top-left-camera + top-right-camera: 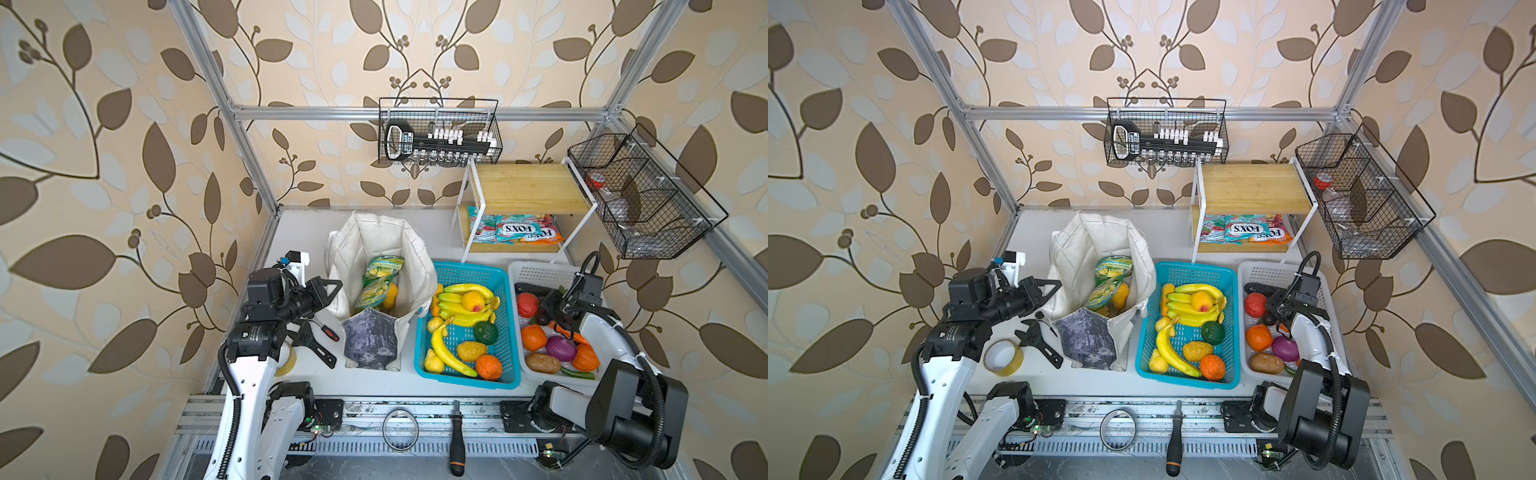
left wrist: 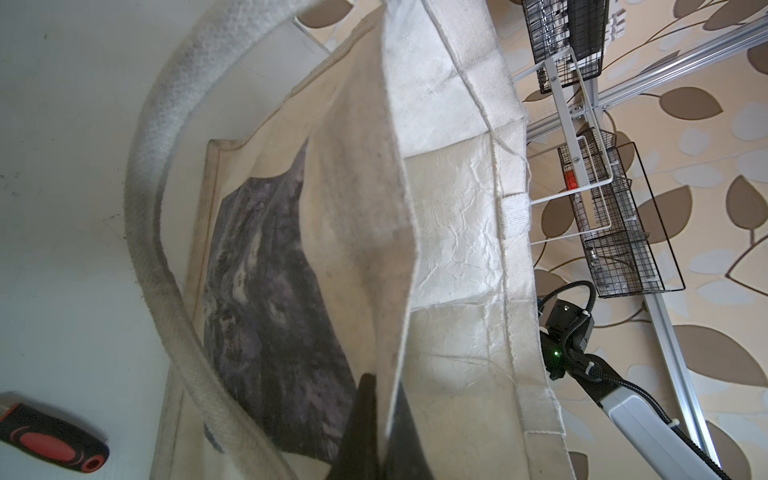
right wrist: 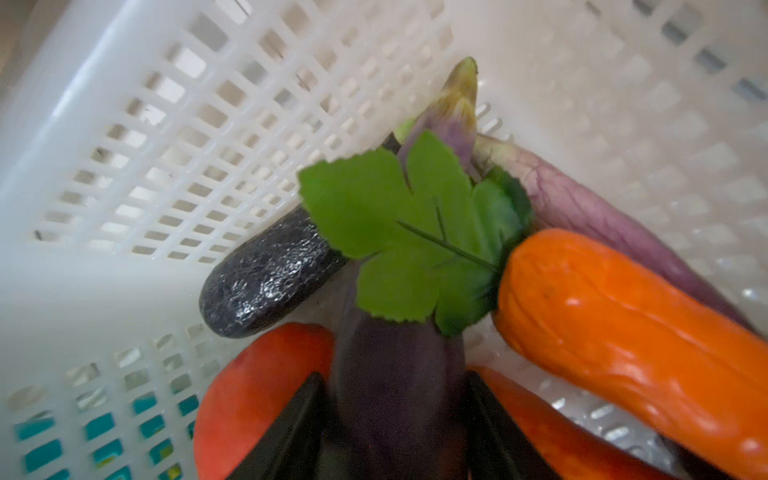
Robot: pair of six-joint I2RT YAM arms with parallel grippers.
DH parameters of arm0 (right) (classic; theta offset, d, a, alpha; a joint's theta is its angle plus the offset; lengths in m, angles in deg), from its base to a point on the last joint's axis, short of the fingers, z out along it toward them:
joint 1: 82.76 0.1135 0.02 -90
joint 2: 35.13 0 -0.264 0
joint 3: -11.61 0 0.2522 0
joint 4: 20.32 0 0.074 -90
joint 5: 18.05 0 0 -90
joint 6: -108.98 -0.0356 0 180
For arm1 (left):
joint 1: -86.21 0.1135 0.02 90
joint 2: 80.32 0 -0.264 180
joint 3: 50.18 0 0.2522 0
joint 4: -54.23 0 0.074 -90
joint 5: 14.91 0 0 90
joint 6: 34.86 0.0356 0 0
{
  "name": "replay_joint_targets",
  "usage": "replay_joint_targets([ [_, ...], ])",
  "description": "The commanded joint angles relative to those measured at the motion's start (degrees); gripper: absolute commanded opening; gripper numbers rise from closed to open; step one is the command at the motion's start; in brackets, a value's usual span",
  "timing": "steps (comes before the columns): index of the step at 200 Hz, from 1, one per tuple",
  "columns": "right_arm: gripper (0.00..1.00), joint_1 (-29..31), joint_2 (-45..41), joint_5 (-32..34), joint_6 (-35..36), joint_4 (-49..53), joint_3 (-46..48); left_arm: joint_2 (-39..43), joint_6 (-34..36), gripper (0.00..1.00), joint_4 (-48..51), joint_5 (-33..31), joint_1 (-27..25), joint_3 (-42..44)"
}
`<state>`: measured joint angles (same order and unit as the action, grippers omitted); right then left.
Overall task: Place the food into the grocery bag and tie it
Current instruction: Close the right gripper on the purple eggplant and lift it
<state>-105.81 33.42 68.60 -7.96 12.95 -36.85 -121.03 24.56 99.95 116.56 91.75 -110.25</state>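
Left gripper (image 2: 384,388) was fully closed, pinching the rim of the grocery bag (image 1: 374,245). The bag stood upright just left of the blue basket (image 1: 465,270), with snack packets (image 1: 380,276) and a yellow fruit (image 1: 390,296) inside. Right gripper (image 3: 395,378) sat in the white basket (image 3: 124,124), jaws part-closed, close against either side of a purple aubergine (image 3: 399,353); a firm grip could not be confirmed. The carrot (image 3: 623,332) lay just beside, its green leaf overlapping the aubergine.

The teal packet (image 1: 516,228) reads "FOX'S", printed upside down.
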Motion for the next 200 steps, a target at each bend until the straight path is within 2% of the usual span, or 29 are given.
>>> replay_joint_targets([
  [1,0.34,0.01,0.37,-2.39,0.13,-0.67,1.45,0.89,2.11,0.0,0.78,-0.3,-0.69,-2.53],
  [34,0.36,0.02,-0.32,-3.99,0.31,-0.13,1.11,0.63,2.11,0.0,0.84,-0.38,-0.7,-2.41],
  [99,0.36,0.09,-11.89,-7.14,0.79,3.21,-0.52,0.3,1.44,0.0,0.24,-0.43,-0.65,-2.56],
  [128,0.36,0.2,-12.84,-8.37,2.11,4.27,-1.26,0.53,-1.73,0.0,-2.94,0.45,-0.68,-1.38],
  [156,0.33,0.2,-14.6,-11.22,2.34,5.8,-1.75,1.54,-0.94,0.0,-2.03,-0.4,-0.63,-1.15],
  [181,0.32,0.17,-17.45,-11.61,2.68,5.84,-1.06,2.04,-0.76,0.0,-1.8,-0.53,-0.69,-0.52],
  [200,0.33,0.15,-18.62,-14.3,2.31,7.06,-1.36,2.2,-0.6,0.0,-1.72,-0.38,-0.67,-0.54],
])
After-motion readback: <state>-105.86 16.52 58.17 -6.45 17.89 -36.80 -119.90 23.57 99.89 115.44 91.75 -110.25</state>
